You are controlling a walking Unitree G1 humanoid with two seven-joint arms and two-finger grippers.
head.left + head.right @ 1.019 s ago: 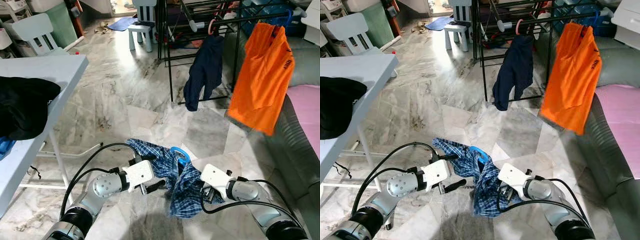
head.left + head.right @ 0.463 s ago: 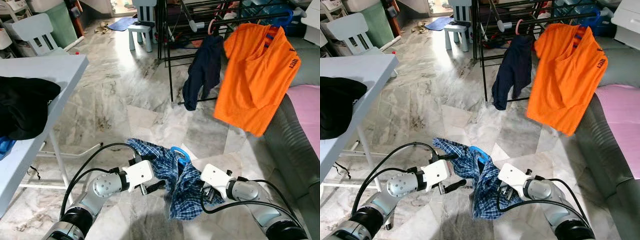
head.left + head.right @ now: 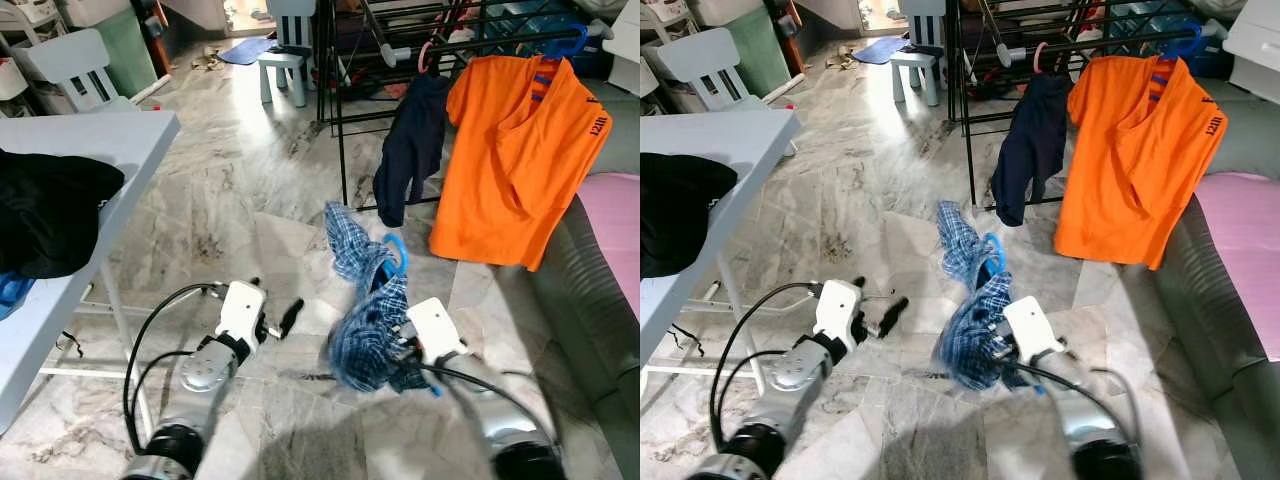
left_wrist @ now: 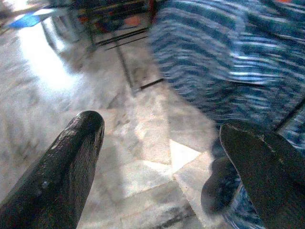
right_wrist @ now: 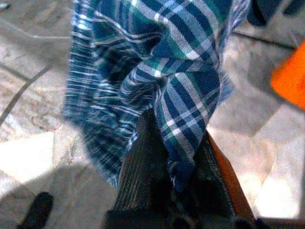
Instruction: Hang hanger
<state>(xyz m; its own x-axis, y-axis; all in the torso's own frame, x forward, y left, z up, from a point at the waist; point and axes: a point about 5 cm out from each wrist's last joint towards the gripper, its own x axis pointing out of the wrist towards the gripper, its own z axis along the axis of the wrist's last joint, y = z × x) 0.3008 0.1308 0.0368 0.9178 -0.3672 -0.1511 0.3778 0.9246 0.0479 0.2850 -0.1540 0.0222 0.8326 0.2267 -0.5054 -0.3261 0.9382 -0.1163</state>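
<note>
Big change vs a sec ago: the plaid shirt (image 3: 368, 300) on its blue hanger (image 3: 396, 256) was down low between both arms; now it's up higher and further fwd, closer to the drying rack (image 3: 400, 45). The right gripper (image 5: 177, 191) does the lifting. In the right wrist view its fingers (image 5: 143, 162) are squeezed tight on a fold of the plaid cloth, w/ the shirt bunched over them.

The left gripper (image 3: 283, 319) has let go and moved off to the left. Its fingers (image 4: 62, 162) are wide apart w/ nothing between them; the shirt is just beside one finger, not held.

The orange shirt (image 3: 520, 150) on the rack was swinging and twisted before; now it hangs flat, facing me. The dark shirt (image 3: 410, 145) hangs next to it on a pink hanger (image 3: 427, 55).

The pics are blurry round my right arm, so I think it's moving fast.

What it means: I think the carry to the rack has begun, one arm only. The hook is not on the rail yet; it's well below it. The rail has a free bit between the dark and orange shirts, so I'd aim there. The bench (image 3: 100, 135) w/ a black cloth (image 3: 50, 215) sits off to my left, out of the way.
</note>
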